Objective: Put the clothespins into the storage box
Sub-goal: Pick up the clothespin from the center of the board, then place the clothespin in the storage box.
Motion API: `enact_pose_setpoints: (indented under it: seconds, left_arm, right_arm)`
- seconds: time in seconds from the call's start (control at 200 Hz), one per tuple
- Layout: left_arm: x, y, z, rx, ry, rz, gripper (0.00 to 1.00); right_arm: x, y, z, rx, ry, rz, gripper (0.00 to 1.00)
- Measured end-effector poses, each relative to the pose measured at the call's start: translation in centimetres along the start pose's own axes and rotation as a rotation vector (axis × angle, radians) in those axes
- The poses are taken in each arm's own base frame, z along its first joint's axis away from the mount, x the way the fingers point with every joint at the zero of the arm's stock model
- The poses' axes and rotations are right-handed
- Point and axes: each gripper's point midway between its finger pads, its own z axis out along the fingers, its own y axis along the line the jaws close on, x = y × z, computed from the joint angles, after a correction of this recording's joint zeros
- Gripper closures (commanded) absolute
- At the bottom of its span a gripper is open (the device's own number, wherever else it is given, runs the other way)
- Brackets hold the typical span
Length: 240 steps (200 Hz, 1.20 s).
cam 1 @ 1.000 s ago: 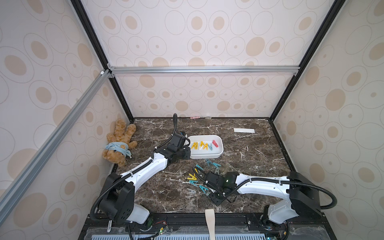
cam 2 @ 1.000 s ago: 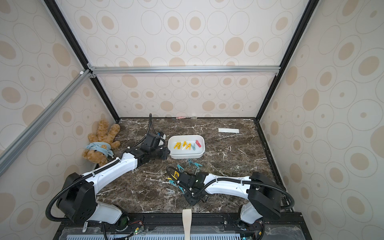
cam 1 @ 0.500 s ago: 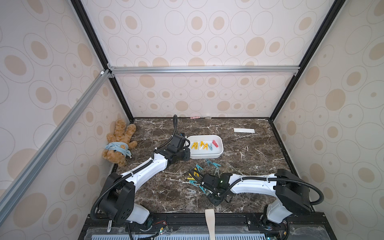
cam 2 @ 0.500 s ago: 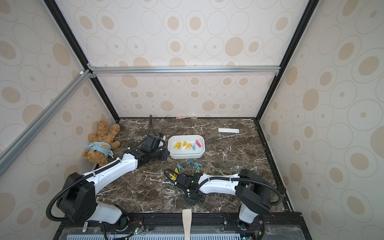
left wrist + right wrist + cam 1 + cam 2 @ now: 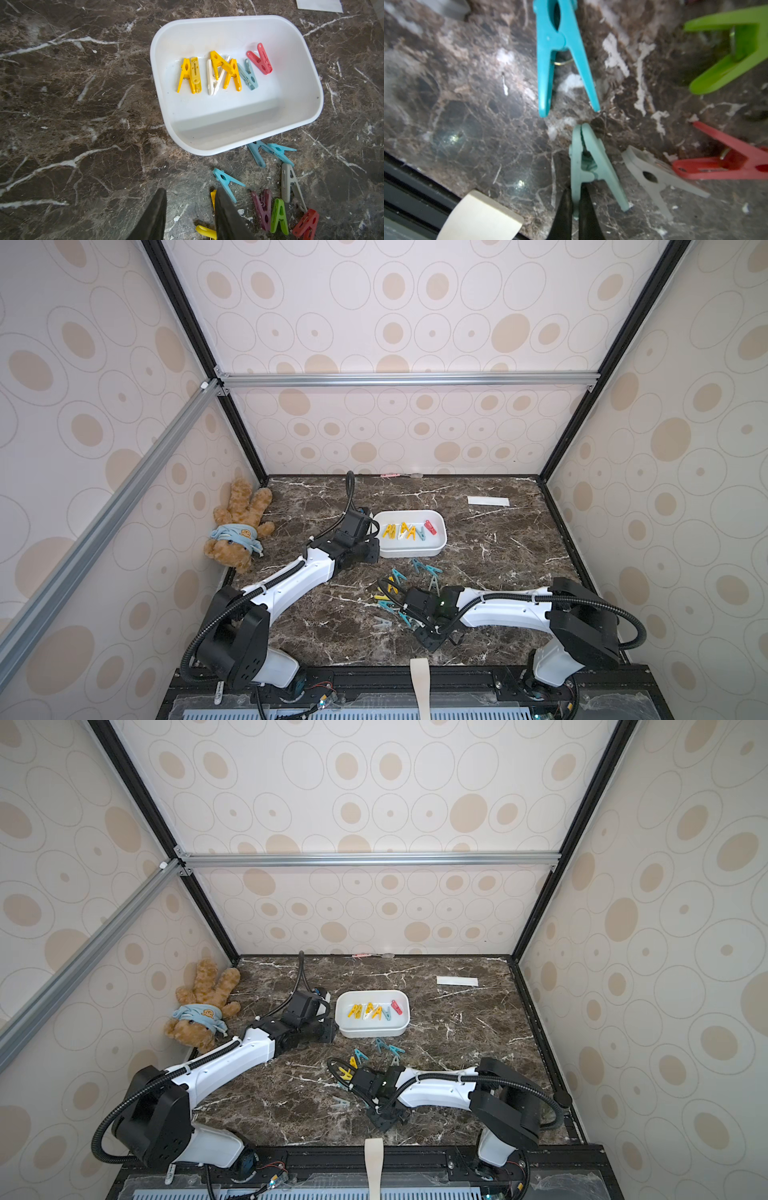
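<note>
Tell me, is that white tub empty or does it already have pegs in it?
Partly filled. The storage box holds a few clothespins, yellow, white, pale blue and red; much of its floor is bare.

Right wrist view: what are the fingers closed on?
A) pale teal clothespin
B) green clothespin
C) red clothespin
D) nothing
A: the two dark fingers pinch one leg of the pale teal clothespin lying on the table.
</note>
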Motion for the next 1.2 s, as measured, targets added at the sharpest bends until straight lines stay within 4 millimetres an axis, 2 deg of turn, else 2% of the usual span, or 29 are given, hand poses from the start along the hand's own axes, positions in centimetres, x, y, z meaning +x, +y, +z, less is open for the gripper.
enact_pose_setpoints:
  seconds: [0.11, 0.22, 0.355, 0.42, 0.495, 0.655, 0.8, 0.95, 1.04, 1.2]
  left_arm:
    - [-0.1, 0.1, -0.3, -0.005, -0.010, -0.006, 0.61]
    - [0.0, 0.4, -0.7, -0.009, -0.028, -0.023, 0.61]
    - [-0.1, 0.8, -1.1, -0.022, -0.058, -0.057, 0.61]
    - [-0.3, 1.0, -1.4, -0.031, -0.072, -0.072, 0.61]
    - [-0.5, 1.2, -1.7, -0.036, -0.093, -0.089, 0.61]
    - [-1.1, 1.5, -2.9, -0.041, -0.135, -0.112, 0.61]
    - [-1.4, 1.7, -3.3, -0.050, -0.152, -0.114, 0.61]
    - [-1.0, 2.0, -3.2, -0.061, -0.136, -0.112, 0.61]
    - [-0.6, 2.1, -3.1, -0.066, -0.124, -0.112, 0.60]
    - [0.4, 2.5, -2.8, -0.078, -0.094, -0.112, 0.60]
  right_arm:
    - [-0.1, 0.6, -1.3, -0.039, -0.017, -0.009, 0.98]
    - [-1.1, 1.8, -4.0, -0.143, -0.073, -0.001, 0.98]
    - [-4.7, 2.0, -8.5, -0.293, -0.171, 0.079, 0.99]
    - [-7.0, 1.0, -10.5, -0.355, -0.225, 0.135, 0.99]
    - [-9.4, -1.0, -12.6, -0.408, -0.286, 0.206, 0.99]
    - [-14.7, -7.0, -14.9, -0.438, -0.380, 0.343, 1.00]
    - [-19.6, -12.1, -14.4, -0.420, -0.417, 0.396, 1.00]
    - [-23.4, -15.1, -11.7, -0.377, -0.399, 0.392, 1.00]
    - [-24.6, -16.4, -9.4, -0.351, -0.368, 0.402, 1.00]
    - [-25.2, -18.5, -5.6, -0.282, -0.303, 0.431, 0.99]
